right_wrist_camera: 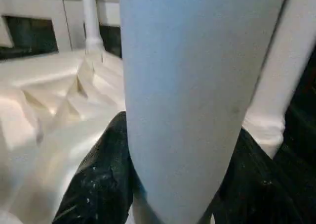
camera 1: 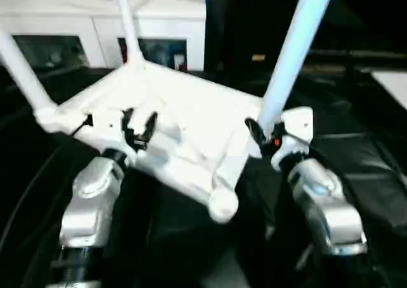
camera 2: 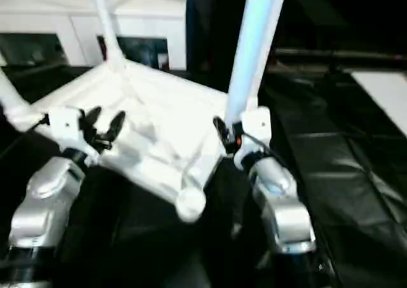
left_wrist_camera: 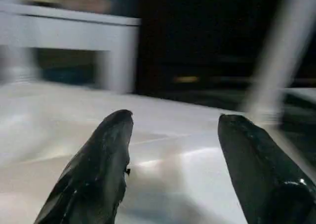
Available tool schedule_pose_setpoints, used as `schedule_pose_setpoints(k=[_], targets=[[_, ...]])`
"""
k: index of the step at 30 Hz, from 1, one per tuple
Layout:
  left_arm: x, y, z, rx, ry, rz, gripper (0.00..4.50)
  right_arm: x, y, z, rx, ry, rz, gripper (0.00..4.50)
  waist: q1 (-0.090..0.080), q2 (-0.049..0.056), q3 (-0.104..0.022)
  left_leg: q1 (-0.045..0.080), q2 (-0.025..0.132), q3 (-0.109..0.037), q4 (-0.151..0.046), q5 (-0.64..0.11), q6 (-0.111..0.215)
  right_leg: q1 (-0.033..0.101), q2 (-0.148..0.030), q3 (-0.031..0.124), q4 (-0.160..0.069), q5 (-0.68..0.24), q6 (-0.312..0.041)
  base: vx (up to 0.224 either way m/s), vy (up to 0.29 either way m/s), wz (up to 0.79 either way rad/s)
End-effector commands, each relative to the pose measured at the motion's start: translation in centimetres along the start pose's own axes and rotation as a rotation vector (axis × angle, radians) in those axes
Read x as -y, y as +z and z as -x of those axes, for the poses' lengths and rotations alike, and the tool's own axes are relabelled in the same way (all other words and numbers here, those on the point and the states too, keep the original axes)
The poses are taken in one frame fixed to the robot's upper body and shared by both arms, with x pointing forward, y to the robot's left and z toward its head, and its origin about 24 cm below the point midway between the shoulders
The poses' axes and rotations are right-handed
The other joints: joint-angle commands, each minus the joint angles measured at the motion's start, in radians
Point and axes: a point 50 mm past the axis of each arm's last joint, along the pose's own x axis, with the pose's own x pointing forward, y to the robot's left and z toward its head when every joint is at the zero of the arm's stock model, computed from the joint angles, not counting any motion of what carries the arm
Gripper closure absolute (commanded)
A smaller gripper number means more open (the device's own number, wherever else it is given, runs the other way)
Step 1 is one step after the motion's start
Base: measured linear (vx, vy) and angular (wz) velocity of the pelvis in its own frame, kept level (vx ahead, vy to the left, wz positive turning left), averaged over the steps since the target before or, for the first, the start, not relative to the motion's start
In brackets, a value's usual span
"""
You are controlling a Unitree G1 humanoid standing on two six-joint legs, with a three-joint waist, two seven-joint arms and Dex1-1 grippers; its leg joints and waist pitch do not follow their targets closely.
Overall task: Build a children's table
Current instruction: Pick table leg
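Your children's table [camera 1: 184,119] lay upside down at the centre of the black work surface [camera 1: 375,173], ribbed underside up and tilted, with its near corner socket [camera 1: 222,205] at six o'clock still empty. Behind it, at twelve o'clock, stood the white cabinet [camera 1: 95,21], which you had no business with.

Three legs already rose from it: one at nine o'clock [camera 1: 22,72], one at twelve [camera 1: 127,21], and the one at three o'clock [camera 1: 296,53]. A fourth, loose leg you had in your right gripper [camera 1: 267,135], its fingers closed around the tube near its lower end; the right wrist view showed the tube wedged between both black fingers.

Your left gripper [camera 1: 140,129] hovered over the underside at about eight o'clock, its fingers [left_wrist_camera: 98,169] parted fairly wide and holding nothing, with white plastic beneath them.

I judged the whole thing light and hollow, stiff enough across the ribs but glossy, so it would slide on that dark surface if you pushed a leg without bracing. The tapered tubes looked slippery; you did best taking them low, close to the socket, where leverage on the joint was smallest. For steadying the top, a rim or rib edge offered you better purchase than the flat panel.
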Motion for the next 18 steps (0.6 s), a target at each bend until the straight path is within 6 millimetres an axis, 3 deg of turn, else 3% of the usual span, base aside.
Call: schedule_pose_setpoints(k=[1, 2, 3, 4, 5, 6, 7, 8, 10, 11, 12, 14, 16, 18], targets=[[0.5, -0.2, 0.1, -0.072, -0.178, -0.024, 0.99, 0.0, 0.5, 0.3, 0.006, 0.07, -0.004, 2.67, 0.029, -0.02, -0.078, 0.017, 0.069, 0.001, -0.054, 0.076, 0.067, 0.085, -0.091, 0.021, -0.087, 0.579, -0.016, 0.0, 0.0, 0.0], [0.5, -0.4, 0.0, -0.116, -0.237, -0.061, 0.87, 0.2, 0.4, 0.4, -0.003, 0.096, 0.004, 2.67, 0.023, -0.001, -0.071, 0.027, 0.089, 0.004, -0.077, -0.006, 0.028, 0.08, -0.066, 0.005, -0.091, 0.429, -0.085, 0.0, 0.0, 0.0], [0.3, -0.5, -0.1, -0.152, -0.283, -0.111, 0.71, 0.4, 0.4, 0.5, -0.012, 0.115, 0.017, 2.67, 0.018, 0.003, -0.065, 0.033, 0.099, 0.002, -0.089, -0.049, 0.022, 0.075, -0.056, -0.004, -0.097, 0.33, -0.123, -0.053, -0.011, -0.04], [0.3, -0.5, -0.2, -0.156, -0.292, -0.121, 0.6, 0.4, 0.4, 0.5, -0.013, 0.117, 0.019, 2.67, 0.012, 0.011, -0.057, 0.044, 0.116, 0.004, -0.106, -0.145, 0.009, 0.067, -0.047, -0.009, -0.102, 0.153, -0.194, -0.053, -0.011, -0.04], [-0.1, -0.7, -0.8, -0.204, -0.372, -0.209, 0.6, 1.2, 0.6, 0.7, -0.011, 0.13, 0.043, 2.67, 0.011, 0.018, -0.053, 0.049, 0.123, 0.003, -0.113, -0.186, 0.005, 0.065, -0.048, -0.009, -0.109, 0.089, -0.222, -0.065, 0.005, 0.0], [-0.2, -0.7, -0.9, -0.211, -0.381, -0.218, 0.6, 1.4, 0.7, 0.7, -0.009, 0.13, 0.046, 2.67, 0.008, 0.02, -0.041, 0.06, 0.128, 0.014, -0.124, -0.307, -0.022, 0.052, -0.043, -0.006, -0.127, -0.054, -0.245, -0.067, 0.01, 0.04], [-0.3, -0.7, -1.0, -0.218, -0.389, -0.228, 0.6, 1.5, 0.8, 0.6, -0.006, 0.13, 0.048, 2.67, 0.009, 0.011, -0.036, 0.067, 0.13, 0.027, -0.126, -0.4, -0.059, 0.049, -0.052, -0.001, -0.136, -0.18, -0.256, -0.067, 0.01, 0.04], [-1.0, -0.5, -2.0, -0.195, -0.337, -0.272, 0.6, 2.1, 1.0, 0.5, 0.007, 0.117, 0.053, 2.67, 0.011, 0.015, -0.03, 0.078, 0.129, 0.036, -0.125, -0.468, -0.09, 0.037, -0.058, 0.003, -0.152, -0.301, -0.243, -0.08, 0.022, 0.07], [-2.1, -0.1, -3.4, -0.157, -0.254, -0.293, 0.6, 2.8, 1.3, 0.2, 0.023, 0.109, 0.061, 2.67, 0.015, 0.023, -0.034, 0.085, 0.131, 0.037, -0.121, -0.501, -0.118, 0.036, -0.07, 0.008, -0.161, -0.404, -0.215, -0.086, 0.023, 0.06], [-2.6, 0.1, -3.9, -0.15, -0.218, -0.284, 0.6, 3.1, 1.4, 0.1, 0.028, 0.107, 0.068, 2.67, 0.013, 0.019, -0.03, 0.087, 0.129, 0.04, -0.122, -0.516, -0.122, 0.03, -0.067, 0.007, -0.169, -0.431, -0.203, -0.09, 0.025, 0.01], [-3.1, 0.4, -4.4, -0.138, -0.175, -0.293, 0.6, 3.3, 1.5, 0.0, 0.03, 0.104, 0.071, 2.67, 0.012, 0.025, -0.036, 0.085, 0.128, 0.035, -0.124, -0.513, -0.129, 0.037, -0.068, 0.005, -0.165, -0.417, -0.195, -0.066, 0.031, -0.06], [-3.7, 1.1, -5.1, -0.108, -0.151, -0.276, 0.6, 3.6, 1.6, -0.2, 0.03, 0.111, 0.072, 2.67, 0.01, 0.019, -0.046, 0.057, 0.131, 0.031, -0.133, -0.414, -0.109, 0.058, -0.068, 0.002, -0.148, -0.268, -0.211, -0.033, 0.015, -0.03], [-4.5, 1.7, -5.8, -0.103, -0.088, -0.307, 0.6, 3.7, 1.7, -0.5, 0.028, 0.125, 0.072, 2.67, 0.012, 0.019, -0.048, 0.058, 0.128, 0.038, -0.128, -0.377, -0.087, 0.056, -0.066, 0.001, -0.145, -0.212, -0.229, 0.0, 0.0, 0.0], [-4.6, 1.7, -6.0, -0.124, -0.134, -0.323, 0.6, 3.5, 1.7, -0.6, 0.022, 0.155, 0.089, 2.67, 0.014, 0.012, -0.048, 0.056, 0.126, 0.045, -0.122, -0.347, -0.06, 0.057, -0.072, 0.004, -0.151, -0.239, -0.237, 0.0, 0.0, 0.0]])
